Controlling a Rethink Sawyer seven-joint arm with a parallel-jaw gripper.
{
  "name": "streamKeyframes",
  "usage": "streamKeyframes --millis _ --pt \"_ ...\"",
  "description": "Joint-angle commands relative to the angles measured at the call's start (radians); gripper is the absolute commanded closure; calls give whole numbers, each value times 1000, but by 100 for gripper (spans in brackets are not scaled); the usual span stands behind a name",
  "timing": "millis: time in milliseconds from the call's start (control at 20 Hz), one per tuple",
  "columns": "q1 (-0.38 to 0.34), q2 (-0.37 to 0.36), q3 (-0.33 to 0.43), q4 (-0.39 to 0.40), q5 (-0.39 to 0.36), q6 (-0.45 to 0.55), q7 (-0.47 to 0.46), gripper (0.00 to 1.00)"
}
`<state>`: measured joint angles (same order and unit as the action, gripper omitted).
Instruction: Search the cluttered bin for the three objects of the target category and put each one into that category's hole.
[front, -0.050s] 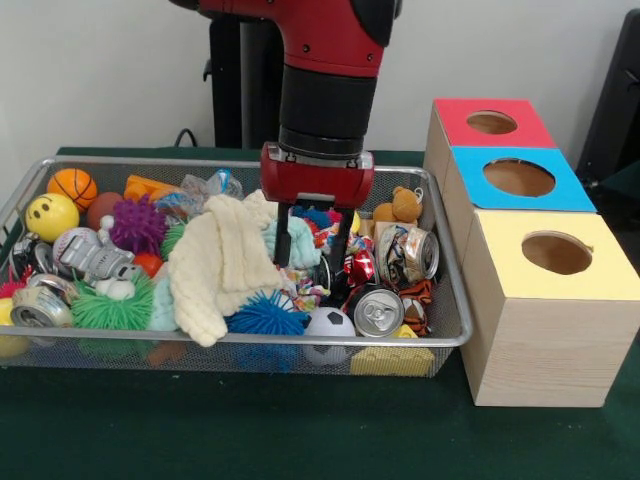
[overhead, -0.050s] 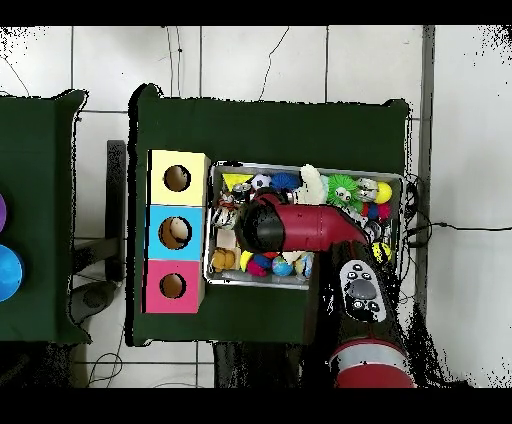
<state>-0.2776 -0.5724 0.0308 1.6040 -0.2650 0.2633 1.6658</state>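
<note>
My gripper (front, -0.050s: 308, 266) hangs open over the middle of the wire bin (front, -0.050s: 455, 338), its two black fingers (front, -0.050s: 282, 240) dipping into the clutter. Between and behind them lie a pale teal soft item and small colourful toys. A cream knit cloth (front, -0.050s: 220, 262) lies just left of the gripper. A silver can (front, -0.050s: 378, 311) and a soccer ball (front, -0.050s: 328, 322) sit in front of it, and a crushed can (front, -0.050s: 408, 254) to its right. In the overhead view the arm (overhead, -0.050s: 300, 228) covers the gripper and the bin's middle (overhead, -0.050s: 310, 170).
Three wooden boxes with holes stand beside the bin: red top (front, -0.050s: 492, 122), blue top (front, -0.050s: 518, 177), yellow top (front, -0.050s: 556, 252). The bin also holds a basketball (front, -0.050s: 73, 186), yellow smiley ball (front, -0.050s: 50, 216), spiky balls (front, -0.050s: 265, 315), a teddy bear (front, -0.050s: 401, 206) and another can (front, -0.050s: 36, 306).
</note>
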Motion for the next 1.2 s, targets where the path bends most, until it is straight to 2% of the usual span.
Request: streamKeyframes --millis 50,350,500,700,1000,1200 --pt "-50 9 31 101 50 0 180 0" --pt "-56 11 34 92 47 20 147 0" --pt "-50 51 23 46 33 7 136 0" --pt "-76 120 58 -17 27 -1 101 0" --pt "-33 146 44 -19 48 -32 156 0" --pt "-3 144 29 -29 63 -18 173 0"
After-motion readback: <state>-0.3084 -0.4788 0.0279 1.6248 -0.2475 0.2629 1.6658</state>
